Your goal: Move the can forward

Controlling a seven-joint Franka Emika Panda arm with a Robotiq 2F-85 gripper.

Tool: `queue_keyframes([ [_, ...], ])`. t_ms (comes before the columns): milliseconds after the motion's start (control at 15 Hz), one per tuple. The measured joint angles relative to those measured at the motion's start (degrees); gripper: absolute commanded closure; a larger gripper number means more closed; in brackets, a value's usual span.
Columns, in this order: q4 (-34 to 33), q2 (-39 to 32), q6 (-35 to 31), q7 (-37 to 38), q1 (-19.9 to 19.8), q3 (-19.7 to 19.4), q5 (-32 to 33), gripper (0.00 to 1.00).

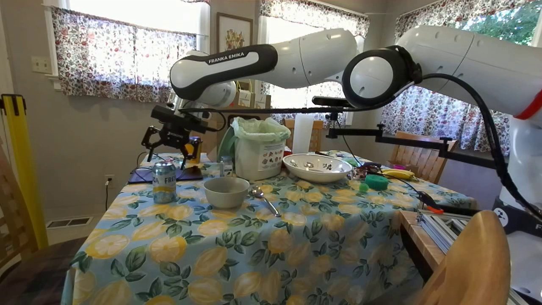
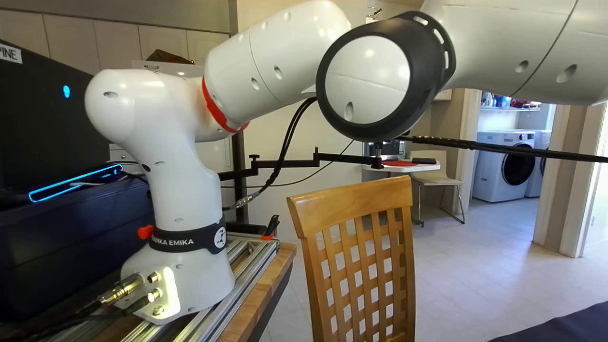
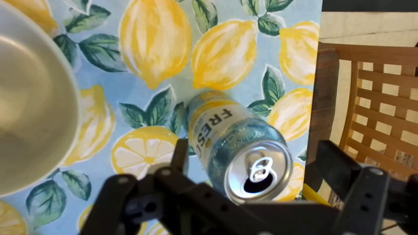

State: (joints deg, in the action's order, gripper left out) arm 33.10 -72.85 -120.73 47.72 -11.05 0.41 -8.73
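The can (image 1: 164, 184) is a small drink can with a bluish-teal and white label, yellow band and silver top. It stands upright near the left end of the table in an exterior view. In the wrist view the can (image 3: 235, 140) shows its opened top and tab between the fingers. My gripper (image 1: 166, 159) is open and points down, its fingertips near the height of the can's top. In the wrist view the gripper (image 3: 254, 153) has a finger on either side of the can, with gaps visible. Contact is not seen. Gripper and can are out of view in an exterior view.
A grey bowl (image 1: 226, 195) stands close beside the can, also in the wrist view (image 3: 32, 98). A spoon (image 1: 266, 201), a lined white bin (image 1: 258, 159), a patterned bowl (image 1: 317, 171) and a dark flat item (image 1: 190, 173) lie around. A chair (image 3: 378, 98) stands beyond the table edge.
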Motion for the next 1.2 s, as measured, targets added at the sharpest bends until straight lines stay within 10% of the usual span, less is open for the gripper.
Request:
queue_keyframes([
  [1200,-0.8,-1.7,-3.1,4.4,0.3,-2.1,0.1,0.0],
])
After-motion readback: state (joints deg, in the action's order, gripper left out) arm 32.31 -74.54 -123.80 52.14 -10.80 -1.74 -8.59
